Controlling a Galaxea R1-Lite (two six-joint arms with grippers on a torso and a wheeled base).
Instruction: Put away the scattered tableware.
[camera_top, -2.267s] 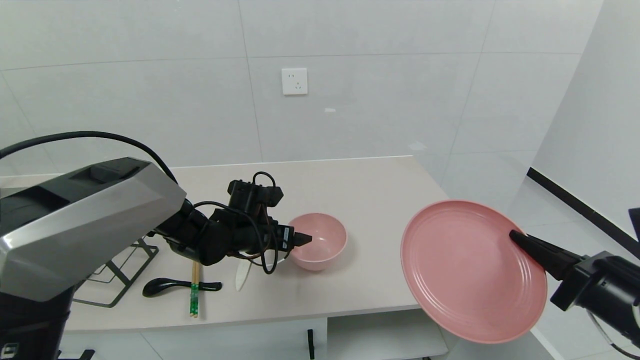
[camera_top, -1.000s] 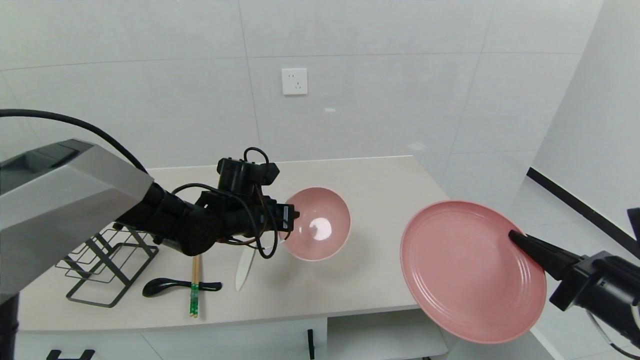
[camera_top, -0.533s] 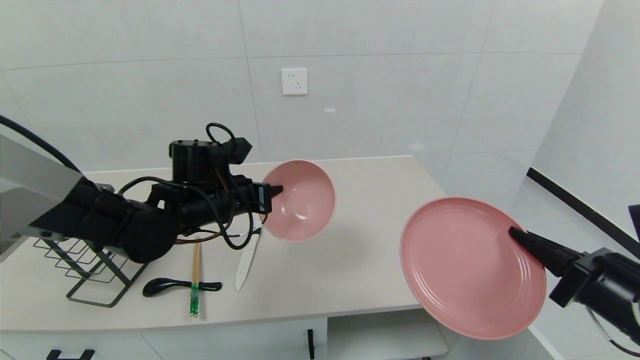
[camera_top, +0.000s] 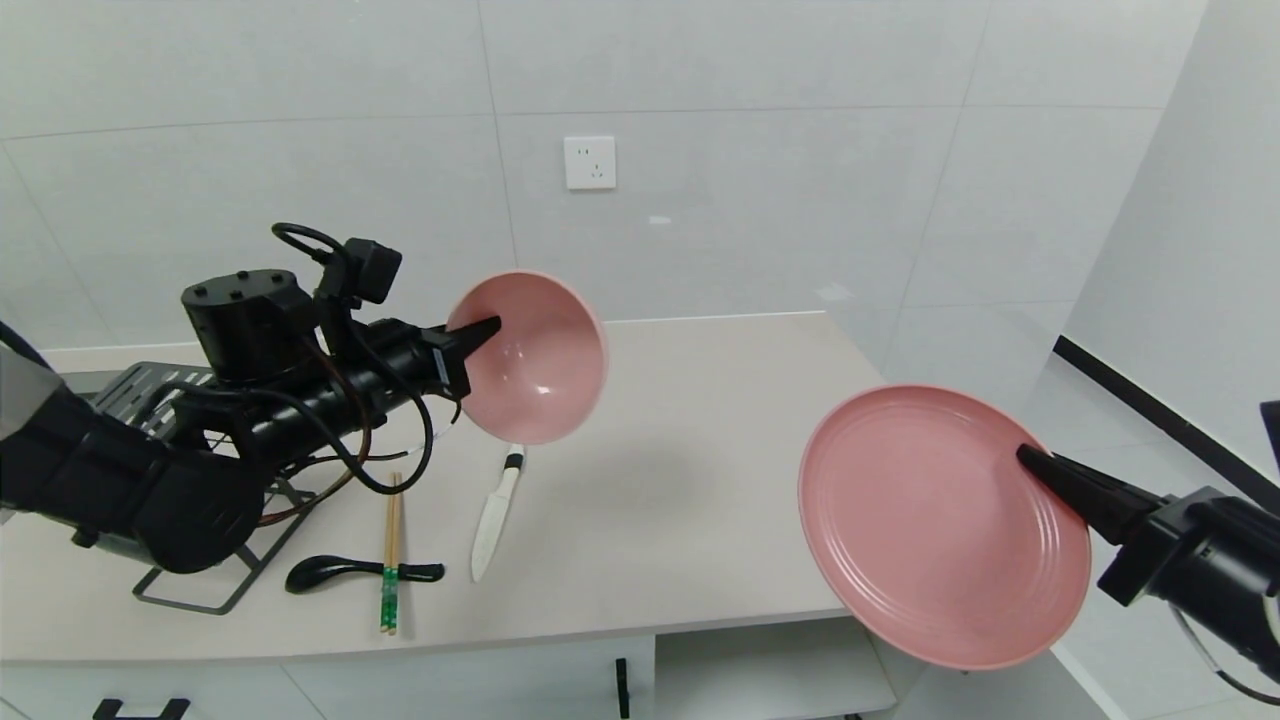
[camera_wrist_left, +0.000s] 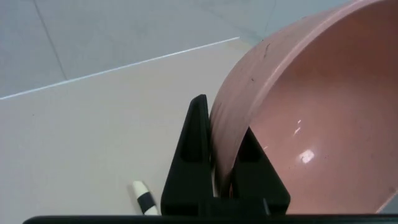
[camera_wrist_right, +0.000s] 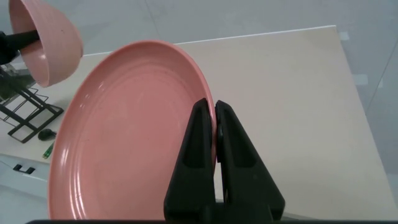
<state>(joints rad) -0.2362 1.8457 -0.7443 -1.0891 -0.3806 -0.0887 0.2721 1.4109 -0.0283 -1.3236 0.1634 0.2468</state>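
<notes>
head view: the left gripper (camera_top: 478, 335) has its fingers clamped on the rim of the pink bowl (camera_top: 535, 365), tilted in the air over the worktop (camera_top: 700, 480) near the wire rack (camera_top: 205, 590). the right gripper (camera_top: 1035, 465) pinches the pink plate (camera_top: 930, 530) past the worktop's right edge. knife (camera_top: 495, 520), chopsticks (camera_top: 389, 560) and black spoon (camera_top: 330, 573) lie loose.

left wrist view: fingers straddle the bowl's wall.

right wrist view: fingers squeezed on the plate's rim.

early days, i'd say: two pieces lifted, none stowed.

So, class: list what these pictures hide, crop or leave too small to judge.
Head view: the rack is largely covered by the left arm.
Left wrist view: the bowl runs off the frame; the knife shows just its handle end.
Right wrist view: the spoon is too small to make out.
</notes>
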